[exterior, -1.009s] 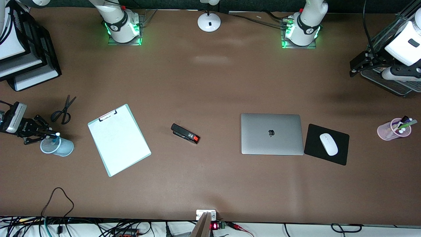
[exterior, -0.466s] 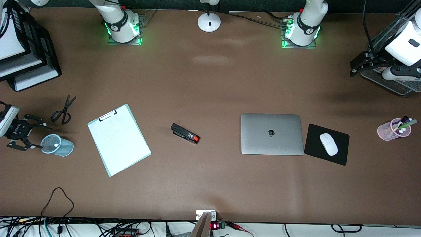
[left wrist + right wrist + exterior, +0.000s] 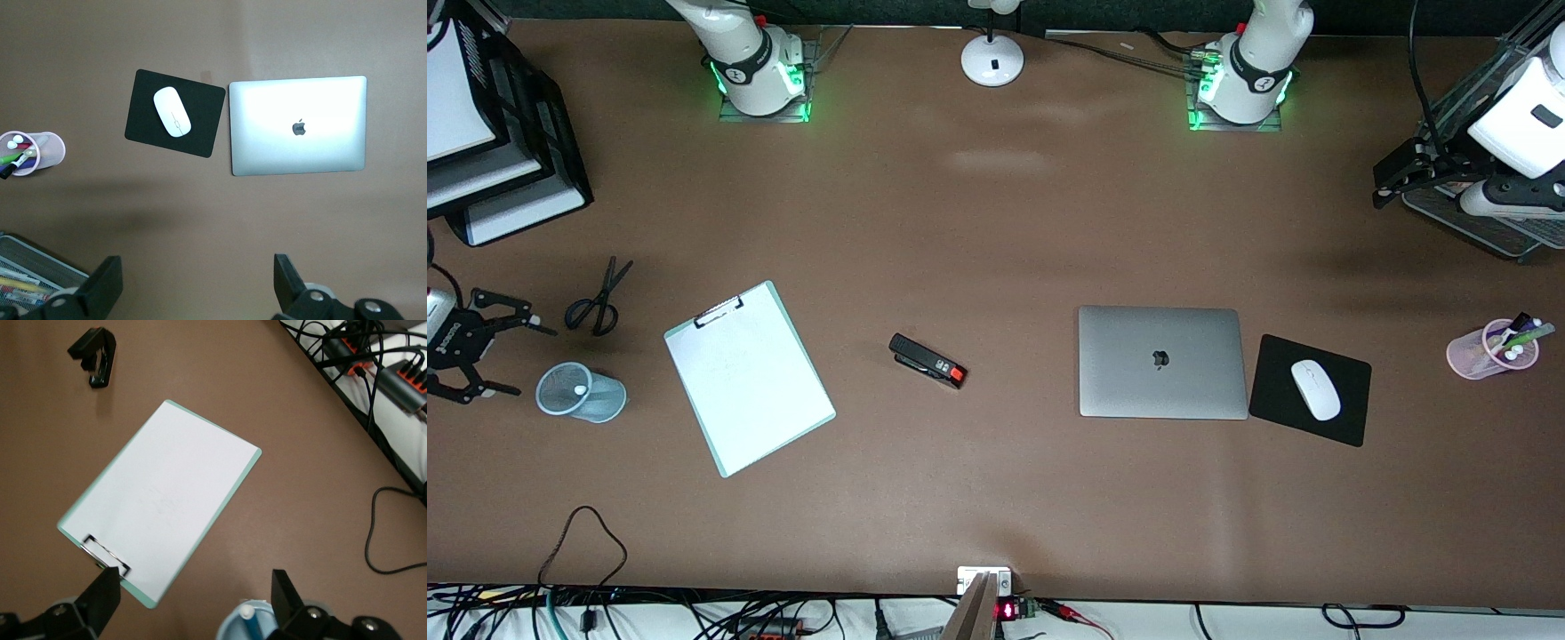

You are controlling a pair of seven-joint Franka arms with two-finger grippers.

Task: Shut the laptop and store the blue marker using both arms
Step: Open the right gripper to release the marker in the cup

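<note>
The silver-grey laptop lies shut on the table, apple logo up; it also shows in the left wrist view. The blue marker stands in a light-blue mesh cup near the right arm's end of the table, white end up. In the right wrist view the marker sits in the cup. My right gripper is open and empty beside the cup; its jaws stand wide. My left gripper is open and empty, up over the left arm's end.
A clipboard, scissors and black stapler lie between cup and laptop. A white mouse rests on a black pad. A pink cup of pens and a mesh tray are at the left arm's end.
My right gripper let the blue marker drop into the light-blue cup, then drew back from the cup toward the table's end, open. The left arm has not moved.
</note>
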